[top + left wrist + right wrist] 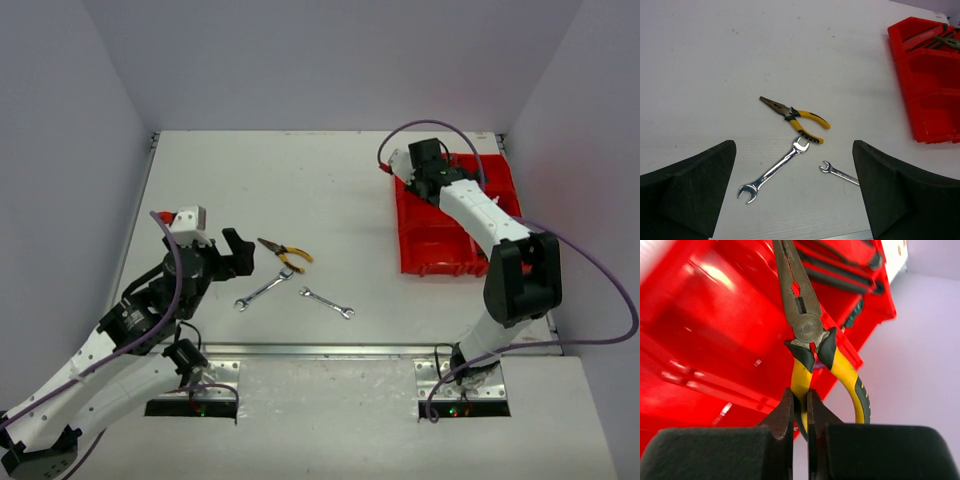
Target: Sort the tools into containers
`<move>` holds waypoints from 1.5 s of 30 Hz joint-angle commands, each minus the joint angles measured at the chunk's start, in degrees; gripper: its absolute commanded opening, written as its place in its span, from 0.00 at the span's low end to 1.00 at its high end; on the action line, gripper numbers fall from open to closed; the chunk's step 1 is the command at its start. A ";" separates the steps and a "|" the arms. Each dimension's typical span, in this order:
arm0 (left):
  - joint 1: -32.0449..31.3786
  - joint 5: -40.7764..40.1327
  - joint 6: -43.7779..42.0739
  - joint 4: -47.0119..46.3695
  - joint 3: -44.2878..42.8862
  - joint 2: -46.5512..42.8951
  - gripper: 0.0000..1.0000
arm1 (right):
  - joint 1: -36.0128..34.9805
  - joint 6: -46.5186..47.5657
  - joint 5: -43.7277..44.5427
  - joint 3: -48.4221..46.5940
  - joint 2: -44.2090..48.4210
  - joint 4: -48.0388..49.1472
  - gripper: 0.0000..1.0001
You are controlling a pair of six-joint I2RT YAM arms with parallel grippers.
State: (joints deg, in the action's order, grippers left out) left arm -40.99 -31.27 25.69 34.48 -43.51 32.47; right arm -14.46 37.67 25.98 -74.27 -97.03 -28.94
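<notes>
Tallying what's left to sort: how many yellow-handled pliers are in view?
2. One pair lies on the table beside the longer wrench; the other pair is gripped by the right end effector over the red tray. Others may be hidden in the tray.

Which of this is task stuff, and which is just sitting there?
Job:
- held pliers, in right gripper
- tray
- table pliers
- long wrench
- short wrench

Not job:
- purple cables
- base plates
</notes>
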 commanded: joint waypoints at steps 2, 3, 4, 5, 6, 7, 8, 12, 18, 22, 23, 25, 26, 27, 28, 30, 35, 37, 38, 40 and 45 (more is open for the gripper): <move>0.03 1.14 -1.17 -3.38 -1.05 -0.81 1.00 | 3.69 6.50 6.02 3.05 1.65 7.15 0.00; 0.04 1.25 -1.17 -3.43 -1.05 -0.71 1.00 | 4.00 5.67 5.56 3.58 2.18 7.37 0.00; 0.04 1.30 -1.17 -3.46 -1.05 -0.58 1.00 | 4.21 4.74 5.23 4.09 2.87 7.49 0.00; 0.04 1.30 -1.21 -3.46 -1.09 -0.47 1.00 | 4.26 4.18 5.13 4.66 3.42 7.49 0.00; 0.04 1.30 -1.29 -3.41 -1.14 -0.45 1.00 | 4.26 4.61 5.08 6.03 3.80 7.89 0.00; 0.04 1.31 -1.35 -3.28 -1.14 -0.39 1.00 | 4.27 5.35 4.95 8.45 4.75 8.92 0.00; 0.04 1.38 -1.35 -3.36 -1.14 -0.55 1.00 | 4.34 6.75 4.79 9.56 5.15 9.86 0.00; 0.06 1.34 -1.35 -3.54 -0.99 -1.40 1.00 | 4.02 8.62 3.74 13.25 6.70 13.78 0.00; -0.05 1.46 -1.35 -3.53 -0.97 -1.54 1.00 | 3.60 7.97 2.98 11.56 3.77 12.32 0.00; -0.05 1.21 -1.35 -3.37 -0.88 -1.89 1.00 | 2.76 6.03 2.52 10.40 1.83 11.40 0.07; -0.05 1.17 -1.35 -3.37 -0.88 -1.98 1.00 | 2.67 5.51 2.13 9.92 1.61 10.45 0.09; -0.05 0.94 -1.29 -3.37 -0.88 -2.06 1.00 | 2.35 5.04 1.73 9.68 1.53 9.85 0.14; -0.05 0.91 -1.26 -3.37 -0.88 -2.10 1.00 | 2.01 5.09 1.61 9.85 1.77 10.19 0.16; -0.05 0.95 -1.26 -3.37 -0.88 -2.14 1.00 | 1.81 5.13 1.43 9.89 1.93 10.39 0.18; -0.05 0.95 -1.26 -3.37 -0.88 -2.10 1.00 | 1.53 5.05 1.23 9.81 2.09 10.19 0.23; -0.05 0.95 -1.26 -3.37 -0.88 -1.99 1.00 | 1.10 4.89 0.95 9.50 2.55 9.84 0.47; -0.05 0.99 -1.24 -3.37 -0.77 -2.19 1.00 | 0.35 2.38 1.04 6.30 4.67 7.16 0.99; -0.05 0.86 -1.17 -3.37 -0.70 -2.29 1.00 | -0.37 1.27 1.11 4.35 5.97 6.48 0.99; -0.05 0.86 -1.17 -3.37 -0.70 -2.23 1.00 | -0.89 0.43 1.00 3.40 6.81 6.11 0.99; -0.14 0.70 -1.17 -3.37 -0.70 -2.06 1.00 | -2.30 -2.60 1.26 1.47 8.35 5.77 0.99; -0.05 -1.24 -0.21 -2.75 -0.97 -1.09 1.00 | -14.27 -17.44 4.24 -8.25 10.72 -1.38 0.99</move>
State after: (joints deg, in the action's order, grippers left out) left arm -40.99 -30.87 25.34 33.56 -43.51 30.76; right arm -20.11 33.96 28.99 -74.57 -90.72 -27.16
